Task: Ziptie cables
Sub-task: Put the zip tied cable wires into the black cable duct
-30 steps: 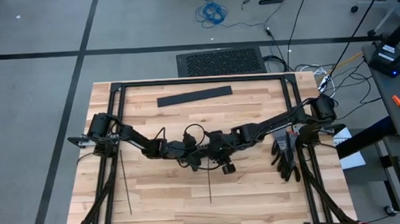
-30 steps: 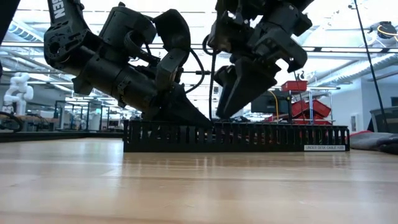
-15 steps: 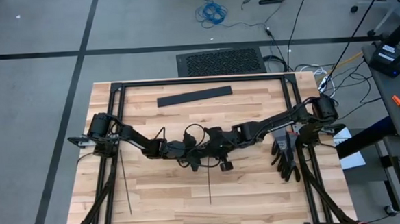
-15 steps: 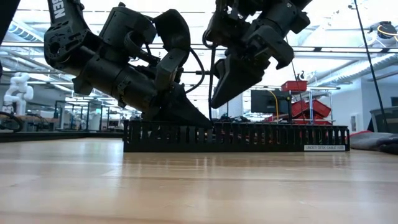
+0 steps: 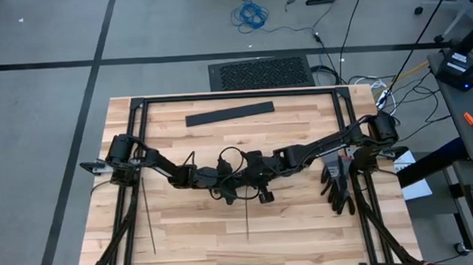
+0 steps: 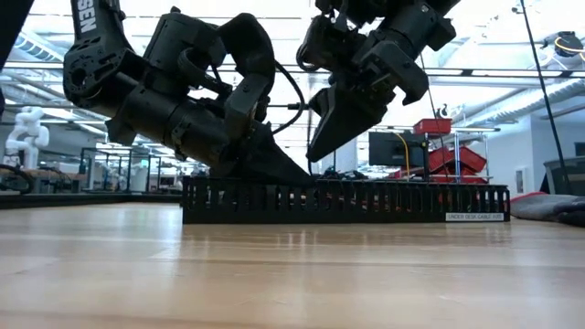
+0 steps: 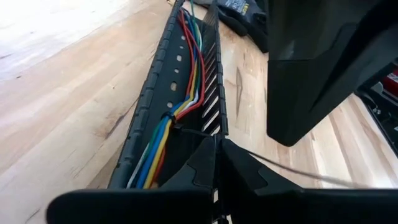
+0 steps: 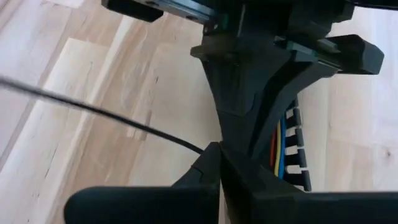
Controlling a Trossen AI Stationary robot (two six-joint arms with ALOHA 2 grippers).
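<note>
The cables (image 7: 186, 74), red, blue, yellow and white wires, lie along the inside of a black slotted duct (image 6: 347, 201) at mid-table. One ziptie (image 7: 177, 127) loops around them, and its long tail (image 5: 247, 217) runs toward the table's near edge. My left gripper (image 7: 216, 165) reaches down into the duct beside the loop, shut on the ziptie. My right gripper (image 6: 315, 153) hangs just above the duct, facing the left one, and is shut on the same ziptie (image 8: 93, 109). A second ziptie (image 5: 148, 218) lies flat on the table at the near left. My left gripper pinches the ziptie between its two fingertips (image 7: 208, 149), on the short stretch (image 7: 196, 132) between the loop and the tail. It comes in slanting down from the table's left, along the duct. My right gripper pinches the tail (image 8: 199, 147) at its fingertips, close to the duct, slanting down from the table's right. The fingers lie across the strip. The rest of the tail runs free toward the near edge.
A flat black bar (image 5: 229, 113) lies near the far edge. Dark gloves (image 5: 336, 184) lie at the right, by the right arm's base. The two wrists crowd each other over the duct. Bare wood lies along the near edge.
My right gripper has shut: its fingers stood apart above the duct a second ago and are now together on the ziptie's tail. It has kept its place, tipping slightly. The duct and the cables have not moved.
</note>
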